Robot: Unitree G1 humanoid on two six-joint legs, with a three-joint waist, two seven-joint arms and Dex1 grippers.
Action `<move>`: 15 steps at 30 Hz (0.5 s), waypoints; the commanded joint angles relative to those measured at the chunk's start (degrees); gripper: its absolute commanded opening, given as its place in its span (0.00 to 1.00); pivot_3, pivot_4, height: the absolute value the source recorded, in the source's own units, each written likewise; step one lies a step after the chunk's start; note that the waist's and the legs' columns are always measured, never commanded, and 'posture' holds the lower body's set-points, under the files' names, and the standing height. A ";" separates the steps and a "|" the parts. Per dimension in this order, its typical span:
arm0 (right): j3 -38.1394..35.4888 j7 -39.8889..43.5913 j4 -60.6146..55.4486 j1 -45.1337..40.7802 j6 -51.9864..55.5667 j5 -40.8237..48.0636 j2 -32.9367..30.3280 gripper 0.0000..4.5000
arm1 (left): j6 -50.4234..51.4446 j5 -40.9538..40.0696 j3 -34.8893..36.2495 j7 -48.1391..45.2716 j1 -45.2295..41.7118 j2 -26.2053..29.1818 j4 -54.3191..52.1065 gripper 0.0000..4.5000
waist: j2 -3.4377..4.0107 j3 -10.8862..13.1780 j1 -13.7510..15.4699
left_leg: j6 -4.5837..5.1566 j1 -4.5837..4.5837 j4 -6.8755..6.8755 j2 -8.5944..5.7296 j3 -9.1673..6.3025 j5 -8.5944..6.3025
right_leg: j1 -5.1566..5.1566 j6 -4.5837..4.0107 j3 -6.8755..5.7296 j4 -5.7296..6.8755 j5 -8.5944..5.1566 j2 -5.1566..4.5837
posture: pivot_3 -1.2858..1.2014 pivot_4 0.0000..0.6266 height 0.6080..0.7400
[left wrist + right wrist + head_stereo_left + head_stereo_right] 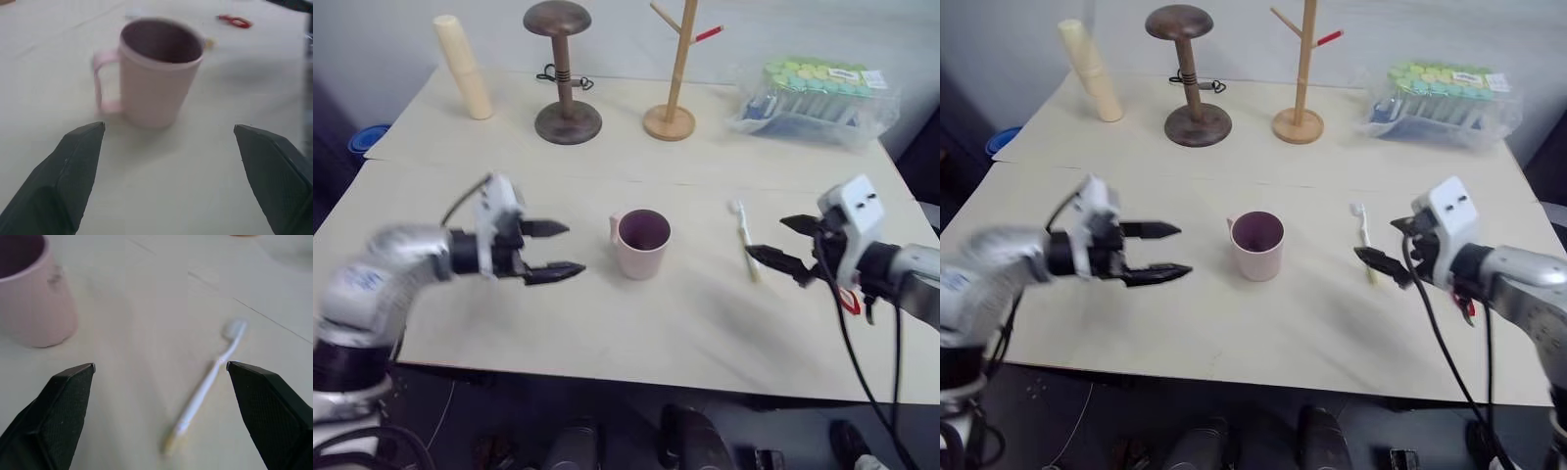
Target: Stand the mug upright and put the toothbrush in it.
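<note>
The pale pink mug [641, 244] stands upright in the middle of the table, its dark inside facing up and its handle on the side toward my left gripper. My left gripper [560, 249] hovers open a short way left of the mug, its fingers pointing at it, holding nothing. The toothbrush [745, 237] lies flat on the table to the right of the mug, white head away from me, yellow end toward me. My right gripper [785, 245] is open just right of the toothbrush, above its near end. The right wrist view has the toothbrush [205, 387] between the open fingers.
Along the far edge of the table [636, 333] stand a tall cream cylinder [462, 67], a dark wooden stand [563, 73], a light wooden branch stand [676, 69] and a clear pack of tubes [813, 98]. A small red looped item [234, 21] lies on the table.
</note>
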 commanded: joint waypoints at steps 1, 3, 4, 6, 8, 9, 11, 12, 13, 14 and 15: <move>4.17 -5.22 8.52 -8.17 0.28 -5.83 5.53 1.00 | 3.74 -5.02 -0.96 -9.22 -6.57 3.65 0.75 0.99 | 0.04 -0.01 -0.78 | 0.00 0.03 -0.05 -0.07 0.05 0.00 | 0.00 -0.03 -0.01 -0.01 -0.02 0.02 | 0.52 0.24 1.00; 5.65 -6.27 13.17 -11.83 0.83 -8.06 8.39 1.00 | 4.19 -5.09 -1.88 -10.57 -9.69 3.75 2.21 0.99 | 0.14 0.03 -1.25 | -0.02 -0.03 -0.12 -0.06 0.24 0.01 | -0.08 -0.04 -0.09 -0.05 -0.03 0.06 | 0.52 0.24 1.00; 7.04 -7.15 18.32 -14.65 0.43 -10.13 10.49 1.00 | 3.79 -4.30 -2.85 -10.60 -12.20 2.79 3.47 0.99 | 0.14 0.03 -1.35 | -0.02 -0.03 -0.13 -0.03 0.29 0.01 | -0.09 -0.08 -0.10 -0.03 -0.05 0.07 | 0.52 0.24 1.00; 9.40 -7.52 27.16 -19.22 -1.83 -13.79 13.69 1.00 | 2.27 -2.49 -4.73 -11.00 -15.82 1.20 5.08 0.99 | 0.14 0.04 -1.55 | -0.05 -0.10 -0.11 -0.01 0.38 0.03 | -0.10 -0.10 -0.20 -0.04 -0.06 0.11 | 0.52 0.24 1.00; 9.84 -6.73 33.30 -22.29 -3.01 -15.42 16.03 1.00 | 1.22 -1.06 -6.19 -11.43 -17.65 0.32 5.91 0.99 | 0.14 0.04 -1.62 | -0.05 -0.13 -0.06 -0.02 0.37 0.03 | -0.09 -0.10 -0.21 -0.02 -0.06 0.10 | 0.52 0.24 1.00; 10.43 -5.66 35.82 -23.57 -3.67 -16.15 17.01 1.00 | 0.71 -0.30 -6.86 -11.45 -18.37 -0.18 6.35 0.99 | 0.14 0.04 -1.66 | -0.05 -0.12 -0.06 -0.02 0.37 0.03 | -0.09 -0.10 -0.20 -0.01 -0.06 0.10 | 0.52 0.24 1.00; 10.83 -4.07 39.89 -25.50 -4.11 -17.06 19.02 1.00 | -0.51 1.00 -7.73 -11.67 -19.26 -0.99 7.02 0.99 | 0.14 0.04 -1.92 | -0.05 -0.13 -0.08 -0.02 0.35 0.03 | -0.11 -0.10 -0.21 0.00 -0.06 0.10 | 0.52 0.24 1.00; 11.39 -3.56 41.60 -26.11 -4.06 -17.88 19.71 1.00 | -1.08 1.61 -8.03 -11.87 -19.49 -1.27 7.24 0.99 | 0.14 0.04 -2.22 | -0.05 -0.14 -0.10 -0.01 0.33 0.03 | -0.11 -0.10 -0.23 -0.02 -0.06 0.10 | 0.52 0.24 1.00; 11.81 -3.32 42.61 -26.24 -4.63 -18.89 20.05 1.00 | -1.60 2.13 -8.19 -12.04 -19.57 -1.42 7.25 0.99 | 0.14 0.04 -2.47 | -0.05 -0.15 -0.10 -0.01 0.30 0.03 | -0.12 -0.10 -0.24 -0.01 -0.06 0.09 | 0.52 0.24 1.00; 11.80 -3.33 43.29 -26.24 -4.86 -19.59 20.33 0.96 | -1.88 2.46 -8.21 -12.13 -19.61 -1.55 7.22 1.00 | 0.14 0.04 -2.61 | -0.05 -0.16 -0.10 -0.01 0.29 0.03 | -0.12 -0.10 -0.25 0.00 -0.06 0.08 | 0.52 0.24 1.00; 11.71 -3.38 43.82 -26.03 -5.21 -20.23 20.60 0.91 | -1.89 2.57 -8.02 -11.93 -19.71 -1.88 7.26 1.00 | 0.14 0.04 -2.69 | -0.05 -0.15 -0.09 -0.01 0.29 0.03 | -0.11 -0.10 -0.26 0.00 -0.06 0.09 | 0.52 0.24 1.00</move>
